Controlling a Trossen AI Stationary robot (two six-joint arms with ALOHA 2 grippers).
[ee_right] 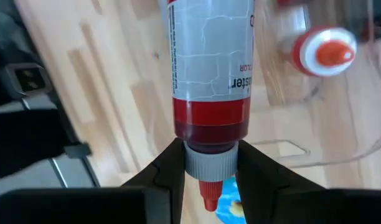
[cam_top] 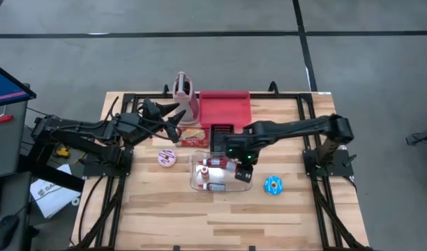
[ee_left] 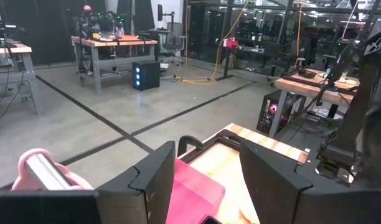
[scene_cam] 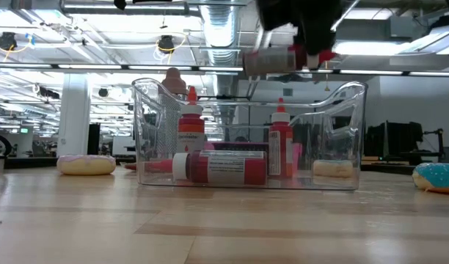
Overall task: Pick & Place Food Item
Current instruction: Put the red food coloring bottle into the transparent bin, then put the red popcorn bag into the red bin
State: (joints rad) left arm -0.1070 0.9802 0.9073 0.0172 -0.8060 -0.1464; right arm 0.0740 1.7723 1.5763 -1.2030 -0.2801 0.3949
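Red bottle [ee_right: 210,81], clamped in the right gripper [ee_right: 209,163], hangs above the clear bin [scene_cam: 342,132]; left gripper [ee_left: 203,177], apparently parted, waits far-left.

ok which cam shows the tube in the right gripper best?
Right wrist view: the red tube fills the frame, right gripper clamping its cap end. Low view shows it blurred above the clear bin. High view shows only a sliver under the arm. Left wrist view shows none of it.

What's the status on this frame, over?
Right gripper shut on red food-colour tube, held above clear bin. Left gripper open, idle near pink jug. Bottles already in bin; path clear.
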